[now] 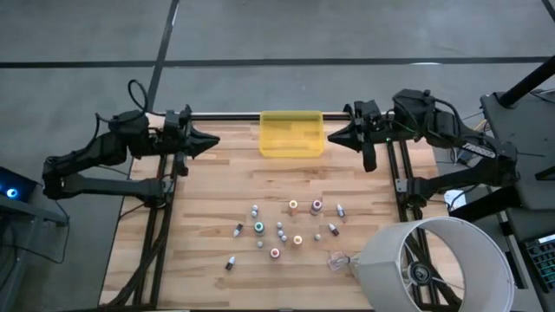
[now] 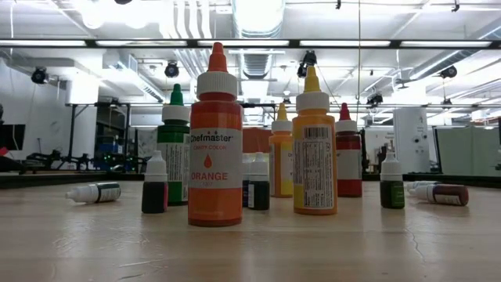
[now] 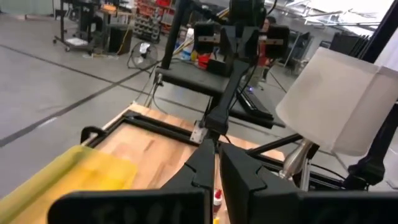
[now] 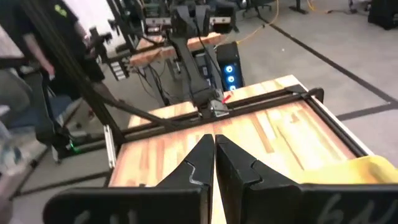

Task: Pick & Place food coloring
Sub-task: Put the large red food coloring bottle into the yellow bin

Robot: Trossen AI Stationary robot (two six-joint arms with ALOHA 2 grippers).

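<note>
I see the food coloring bottles scattered loosely across the near middle of the wooden surface, most standing upright, a few lying on their sides at the left and right edges of the cluster. From table height, the tall orange bottle stands nearest, with a yellow-capped orange one just right of it and green and red ones farther back. The clear base of a lamp stands near the right end of the group, with its white lampshade at the near right corner. The translucent yellow tray sits at the far edge, in the middle, well apart from the bottles. My left claw hangs at the far left, clenched, holding nothing, pointing toward the tray. My right claw mirrors it at the far right, clenched too and empty, tips just beside the tray.
</note>
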